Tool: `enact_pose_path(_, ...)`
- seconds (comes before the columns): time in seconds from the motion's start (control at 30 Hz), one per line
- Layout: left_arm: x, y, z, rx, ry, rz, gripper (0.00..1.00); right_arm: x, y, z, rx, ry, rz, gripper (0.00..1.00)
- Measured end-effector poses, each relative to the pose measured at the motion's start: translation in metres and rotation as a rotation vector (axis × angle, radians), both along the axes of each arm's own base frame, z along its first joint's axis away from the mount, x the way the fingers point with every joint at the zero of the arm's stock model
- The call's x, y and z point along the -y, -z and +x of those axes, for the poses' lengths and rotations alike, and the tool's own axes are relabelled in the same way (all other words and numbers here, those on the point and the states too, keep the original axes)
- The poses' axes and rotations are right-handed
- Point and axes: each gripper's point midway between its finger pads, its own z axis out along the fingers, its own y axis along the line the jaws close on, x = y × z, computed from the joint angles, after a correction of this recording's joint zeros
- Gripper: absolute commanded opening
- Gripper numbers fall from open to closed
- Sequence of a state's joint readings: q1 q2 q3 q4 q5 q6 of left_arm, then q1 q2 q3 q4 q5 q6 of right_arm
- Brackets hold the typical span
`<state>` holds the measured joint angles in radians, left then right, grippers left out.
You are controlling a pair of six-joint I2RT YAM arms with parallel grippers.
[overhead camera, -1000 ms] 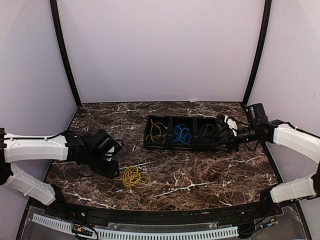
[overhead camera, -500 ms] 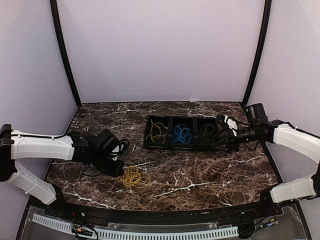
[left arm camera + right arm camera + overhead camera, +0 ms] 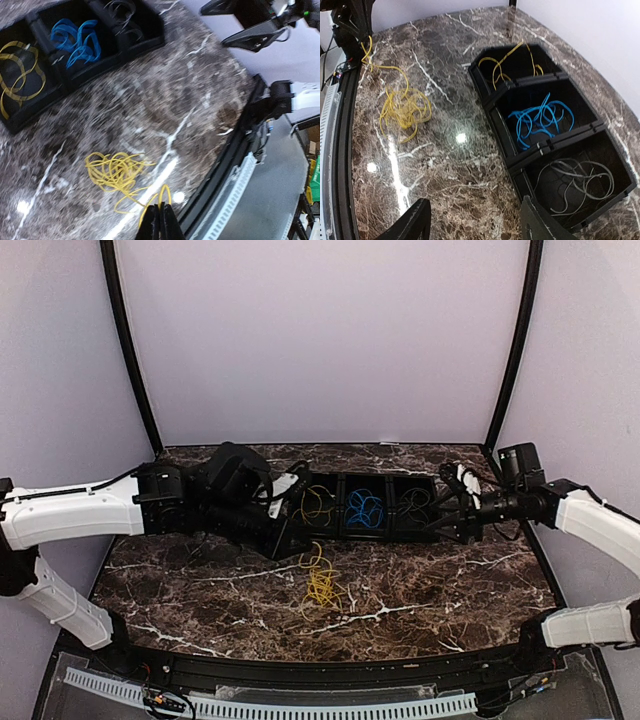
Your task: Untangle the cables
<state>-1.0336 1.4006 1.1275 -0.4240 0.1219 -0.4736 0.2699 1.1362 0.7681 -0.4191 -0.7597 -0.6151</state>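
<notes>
A black three-compartment tray (image 3: 341, 533) holds a yellow cable (image 3: 316, 504) on the left, a blue cable (image 3: 364, 509) in the middle and a dark cable (image 3: 415, 503) on the right. My left gripper (image 3: 300, 543) is shut on a strand of a loose yellow cable bundle (image 3: 322, 585), lifted just in front of the tray's left end; the strand loops out of the shut fingers (image 3: 161, 220) above the bundle (image 3: 112, 171). My right gripper (image 3: 444, 526) is open and empty at the tray's right end, its fingertips (image 3: 415, 225) spread over the marble.
The dark marble table (image 3: 430, 585) ends in a black front rail with a white slotted strip (image 3: 300, 708). Purple walls and black corner posts (image 3: 130, 360) enclose the back and sides.
My left arm has swung right and up toward the tray, dragging the yellow bundle from the left-centre to below the tray's left compartment, stretched into a strand. The right gripper has barely moved.
</notes>
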Motion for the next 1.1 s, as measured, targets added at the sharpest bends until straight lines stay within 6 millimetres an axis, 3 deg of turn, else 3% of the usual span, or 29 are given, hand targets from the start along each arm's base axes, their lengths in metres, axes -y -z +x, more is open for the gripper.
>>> enact_pose_path(0.07, 0.024, -0.036, -0.009, 0.041, 0.058, -0.090, 0.00, -0.003, -0.024, -0.007, 0.054, -0.016, 0.053, 0.64)
enact_pose_path(0.17, 0.049, -0.073, -0.023, 0.089, 0.131, -0.186, 0.00, -0.009, -0.063, -0.014, 0.118, -0.053, 0.125, 0.64)
enact_pose_path(0.27, 0.062, -0.088, -0.032, 0.116, 0.175, -0.242, 0.00, -0.022, -0.092, -0.011, 0.130, -0.098, 0.180, 0.64)
enact_pose_path(0.33, 0.065, -0.086, -0.031, 0.123, 0.174, -0.244, 0.00, -0.036, -0.095, -0.012, 0.104, -0.135, 0.203, 0.68)
enact_pose_path(0.5, 0.068, -0.058, -0.020, 0.121, 0.120, -0.203, 0.00, -0.083, -0.066, -0.035, -0.025, -0.269, 0.187, 0.73)
enact_pose_path(0.6, 0.065, -0.043, -0.015, 0.108, 0.080, -0.184, 0.00, -0.112, -0.035, -0.054, -0.119, -0.364, 0.138, 0.73)
enact_pose_path(0.73, 0.064, -0.043, -0.009, 0.113, 0.033, -0.196, 0.00, -0.133, 0.006, -0.067, -0.240, -0.422, 0.085, 0.70)
enact_pose_path(1.0, 0.045, -0.074, -0.003, 0.175, -0.049, -0.277, 0.00, -0.171, 0.043, -0.076, -0.364, -0.481, 0.074, 0.51)
enact_pose_path(1.03, 0.043, -0.079, -0.002, 0.182, -0.056, -0.291, 0.00, -0.179, 0.047, -0.080, -0.384, -0.498, 0.073, 0.46)
enact_pose_path(1.1, 0.040, -0.089, -0.002, 0.197, -0.069, -0.314, 0.00, -0.191, 0.057, -0.086, -0.421, -0.530, 0.068, 0.22)
